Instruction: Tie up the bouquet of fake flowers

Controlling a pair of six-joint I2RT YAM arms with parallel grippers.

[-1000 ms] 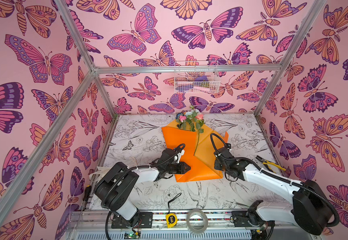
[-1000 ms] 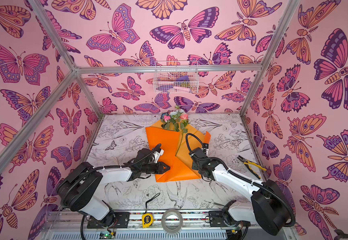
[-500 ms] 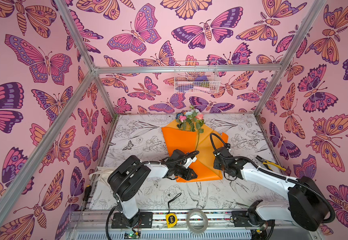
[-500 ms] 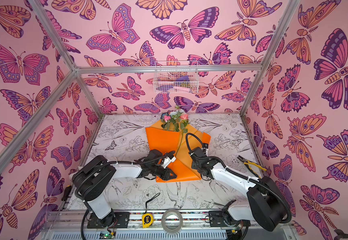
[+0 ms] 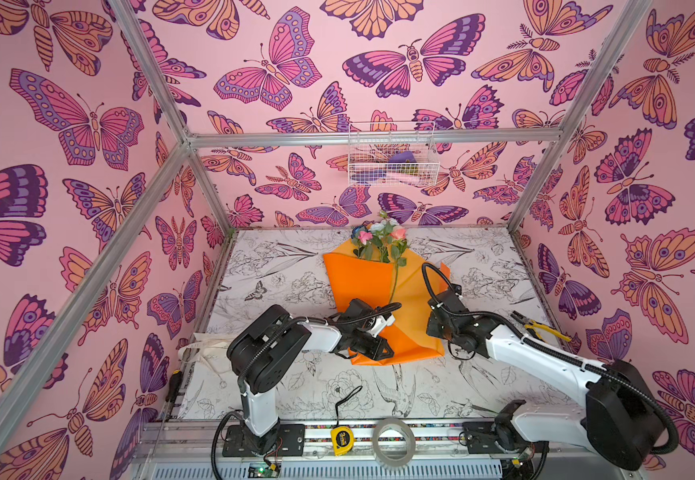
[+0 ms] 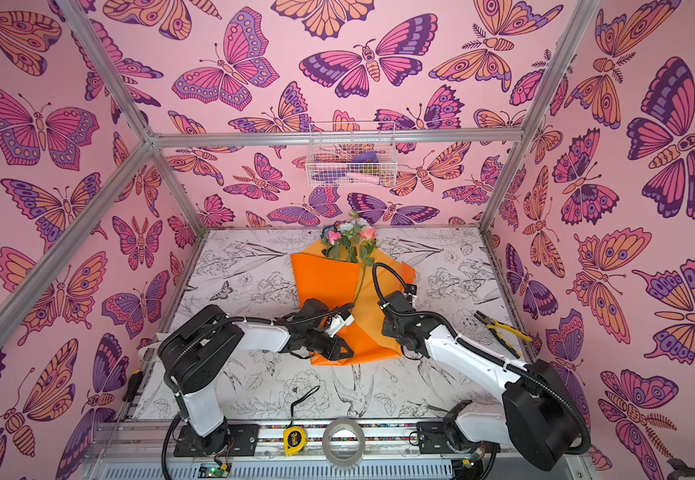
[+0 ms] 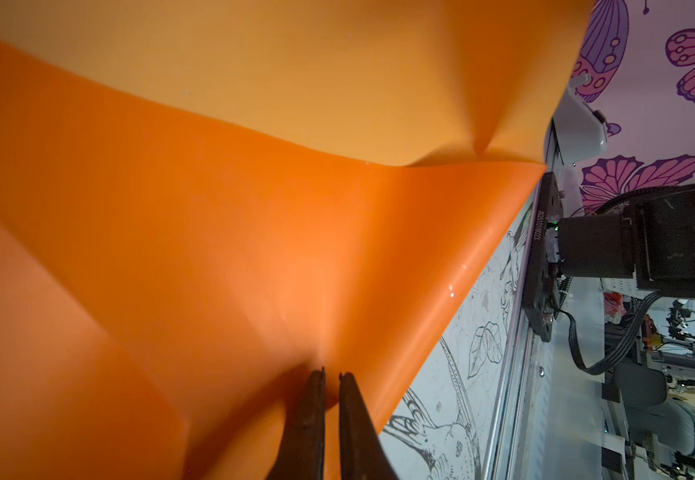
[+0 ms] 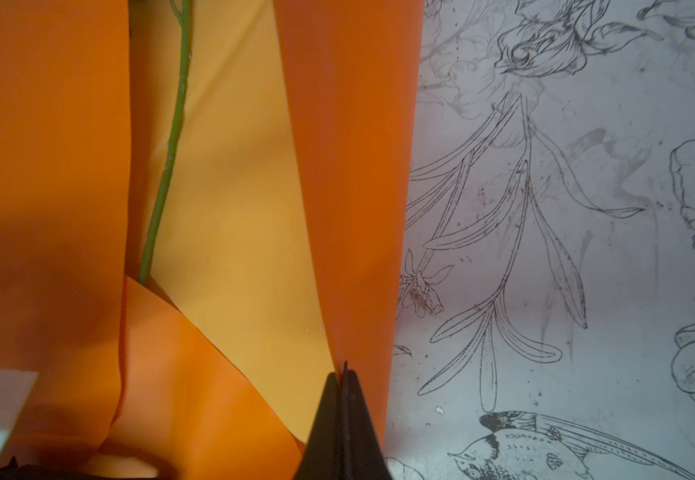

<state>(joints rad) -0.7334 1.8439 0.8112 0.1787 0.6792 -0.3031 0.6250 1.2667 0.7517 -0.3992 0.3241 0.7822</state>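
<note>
Orange wrapping paper [image 5: 358,282] folded loosely round bouquet of fake flowers [image 5: 379,245], lying mid-counter [image 5: 295,390] | left end effector [image 7: 331,386] pinching paper's near corner | right end effector [image 8: 343,374] clenched on paper's side edge | seemingly mid-wrap; tying not yet begun

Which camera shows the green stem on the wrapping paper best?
Right wrist view: the green stem lies close-up on the orange wrapping paper. Both top views show it small; the left wrist view misses it.

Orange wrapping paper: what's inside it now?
Pink roses poke out its far end; one green stem lies bare in the open fold. Other stems are hidden under the paper.
</note>
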